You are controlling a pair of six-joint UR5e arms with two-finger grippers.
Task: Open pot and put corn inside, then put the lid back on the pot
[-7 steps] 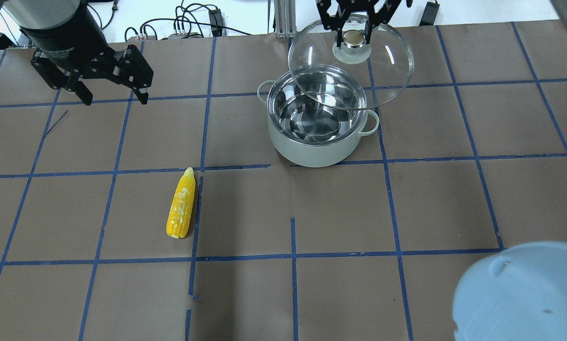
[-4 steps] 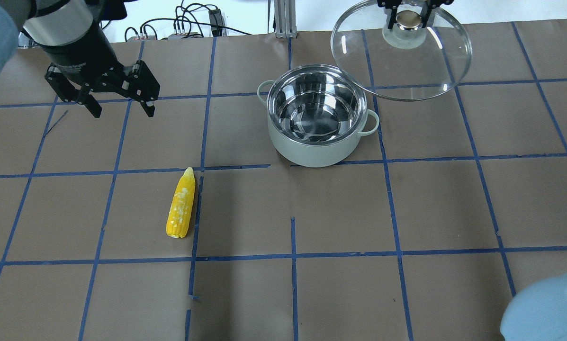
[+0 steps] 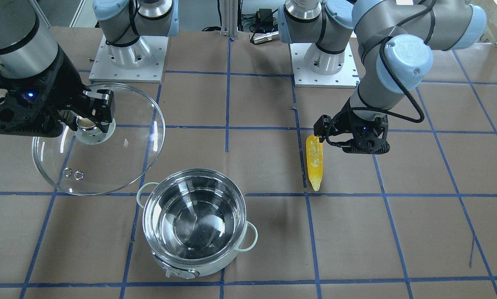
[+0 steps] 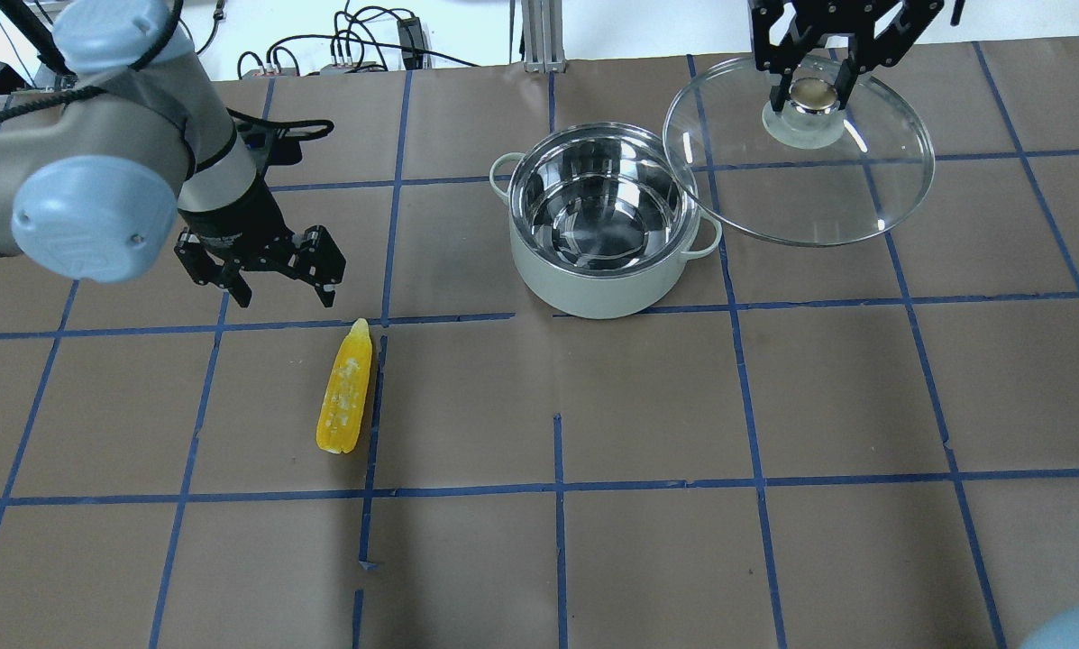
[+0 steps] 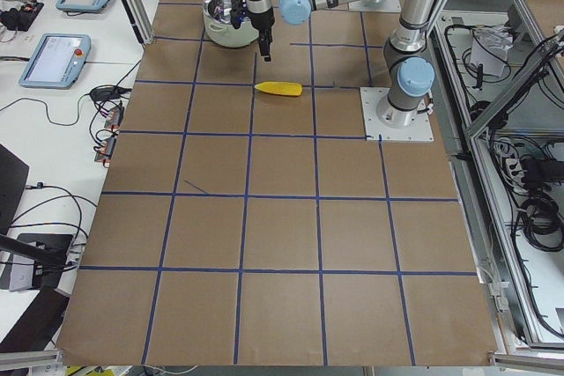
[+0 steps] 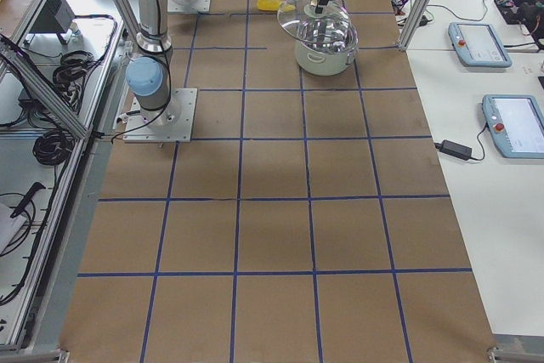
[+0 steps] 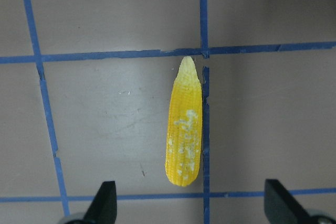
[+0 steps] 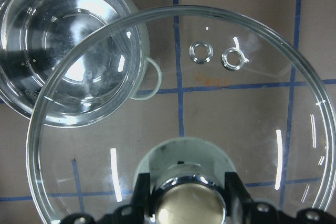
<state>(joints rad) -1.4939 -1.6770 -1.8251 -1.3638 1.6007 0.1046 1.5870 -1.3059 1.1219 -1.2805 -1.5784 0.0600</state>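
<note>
Corn (image 4: 345, 389) lies near-left of the pot (image 4: 593, 281), long axis running near to far, tip pointing far. Left gripper (image 4: 287, 296), jaws spread, has come in just beyond that tip. Right gripper (image 4: 807, 86), clamped on the lid (image 4: 827, 200), has shifted it to the pot's far right.

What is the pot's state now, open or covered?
Open and empty. The pot shows a bare steel inside; the right gripper holds the lid by its knob beside it; the corn lies on the table.
</note>
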